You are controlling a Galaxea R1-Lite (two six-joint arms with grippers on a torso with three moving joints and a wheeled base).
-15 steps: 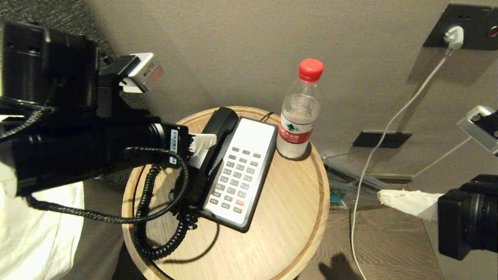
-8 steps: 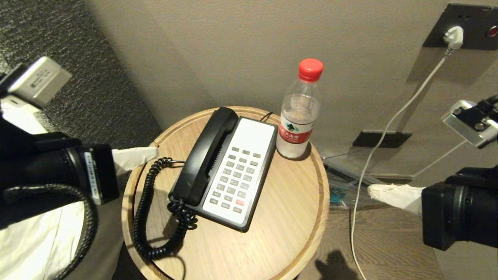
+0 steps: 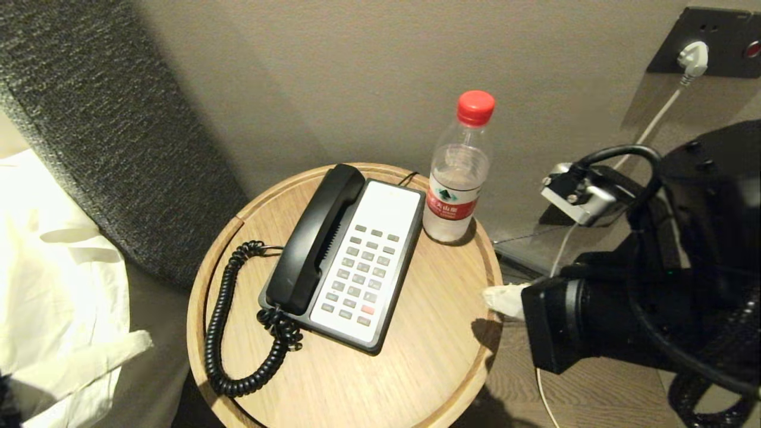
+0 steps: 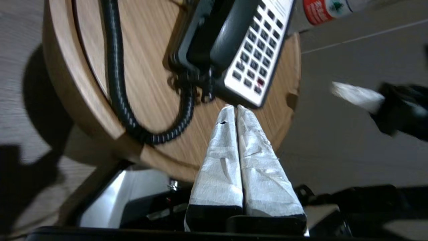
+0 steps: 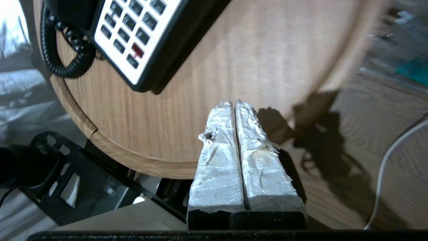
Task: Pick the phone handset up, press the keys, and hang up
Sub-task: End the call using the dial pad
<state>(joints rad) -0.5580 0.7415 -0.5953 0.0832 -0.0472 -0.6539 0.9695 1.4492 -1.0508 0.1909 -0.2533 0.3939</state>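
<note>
Resting cradled, handset (image 3: 315,238) beyond right claw (image 3: 489,295)

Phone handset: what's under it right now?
The phone handset lies in the cradle on the left side of the black-and-white phone base. The cradle and hook switch beneath are covered, so not visible.

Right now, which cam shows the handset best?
Head view: the whole phone handset shows, seated on the phone base, cord attached. Left wrist view shows its lower part, blurred. Right wrist view catches only a dark corner.
</note>
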